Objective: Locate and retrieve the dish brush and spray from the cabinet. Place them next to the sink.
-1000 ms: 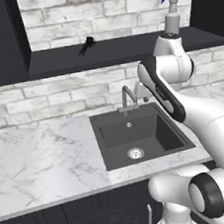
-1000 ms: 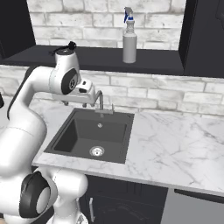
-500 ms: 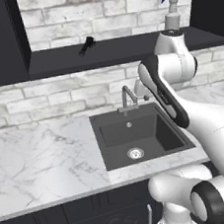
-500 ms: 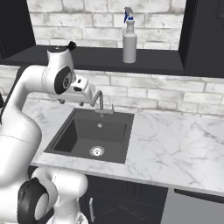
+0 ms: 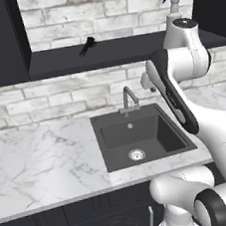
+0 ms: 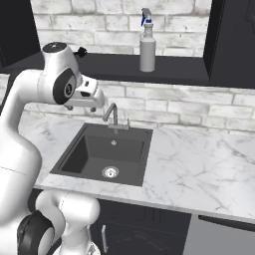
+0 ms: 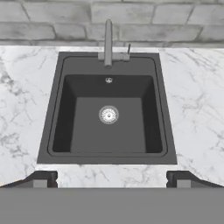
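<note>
Gripper (image 7: 112, 177) spread wide, empty over sink (image 7: 52, 131); better lift toward 12 o'clock for brush (image 5: 87, 45) on cabinet (image 5: 127, 50), clearing faucet (image 7: 108, 41).

glossy white rounded arm segments, dark grey joint rings and black bands, with small dark claw (image 7: 112, 178) tips.

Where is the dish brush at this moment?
The dish brush lies on the cabinet shelf, left of the spray, above and behind the faucet.
</note>
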